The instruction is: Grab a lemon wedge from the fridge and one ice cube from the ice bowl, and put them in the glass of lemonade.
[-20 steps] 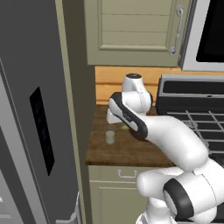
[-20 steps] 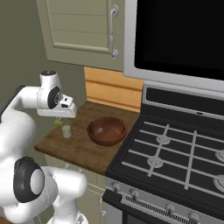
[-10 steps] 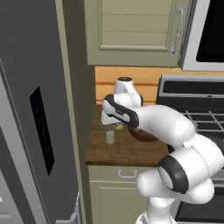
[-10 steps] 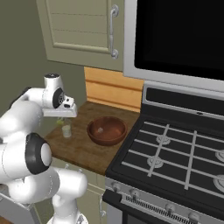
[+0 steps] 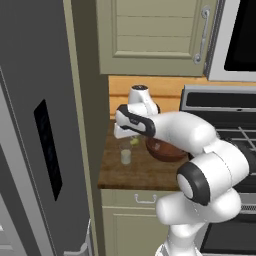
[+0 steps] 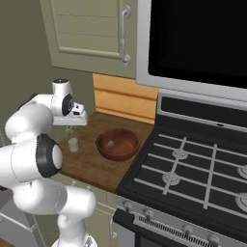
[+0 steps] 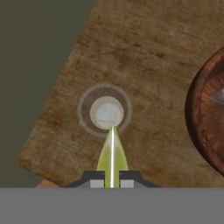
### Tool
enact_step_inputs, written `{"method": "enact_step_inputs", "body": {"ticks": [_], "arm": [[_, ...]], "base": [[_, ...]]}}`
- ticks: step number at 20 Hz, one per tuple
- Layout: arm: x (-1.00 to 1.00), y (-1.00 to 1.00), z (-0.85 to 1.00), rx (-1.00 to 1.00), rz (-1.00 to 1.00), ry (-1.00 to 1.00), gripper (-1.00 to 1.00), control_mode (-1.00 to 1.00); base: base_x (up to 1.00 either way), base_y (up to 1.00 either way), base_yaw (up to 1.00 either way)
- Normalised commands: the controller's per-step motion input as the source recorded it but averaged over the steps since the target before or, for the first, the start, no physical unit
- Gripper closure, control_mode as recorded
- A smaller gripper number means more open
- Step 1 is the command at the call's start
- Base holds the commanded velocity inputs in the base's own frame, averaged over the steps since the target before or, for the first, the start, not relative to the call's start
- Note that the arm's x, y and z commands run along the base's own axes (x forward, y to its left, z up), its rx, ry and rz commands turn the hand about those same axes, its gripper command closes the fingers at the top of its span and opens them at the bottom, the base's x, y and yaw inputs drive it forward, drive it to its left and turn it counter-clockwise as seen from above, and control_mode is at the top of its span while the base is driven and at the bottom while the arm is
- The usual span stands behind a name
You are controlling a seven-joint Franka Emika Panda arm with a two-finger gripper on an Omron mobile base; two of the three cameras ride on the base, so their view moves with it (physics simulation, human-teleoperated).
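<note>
Arm swung left since earlier; gripper (image 7: 112, 183) now pinches the lemon wedge (image 7: 112, 153) just above the glass of lemonade (image 7: 105, 112) on the counter (image 7: 148, 65). Risk: slightly off-centre release, wedge clips the rim.

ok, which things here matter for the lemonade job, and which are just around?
In play:
- lemon wedge, held over the glass
- glass of lemonade
- ice bowl
- fridge
- gripper

Just around:
- stove
- upper cabinet
- wooden counter
</note>
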Motion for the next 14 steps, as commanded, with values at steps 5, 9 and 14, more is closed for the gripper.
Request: {"method": "enact_step_inputs", "body": {"ticks": [5, 9, 14], "arm": [[0.27, 0.03, 0.0, 0.0, 0.0, 0.0, 1.0, -1.0], [0.26, 0.14, 0.0, 0.0, 0.0, 0.0, 1.0, -1.0], [-0.07, 0.28, -0.02, 0.0, 0.0, -0.13, 1.0, -1.0]], "base": [[0.0, 0.0, 0.0], [0.0, 0.0, 0.0], [0.0, 0.0, 0.0]]}}
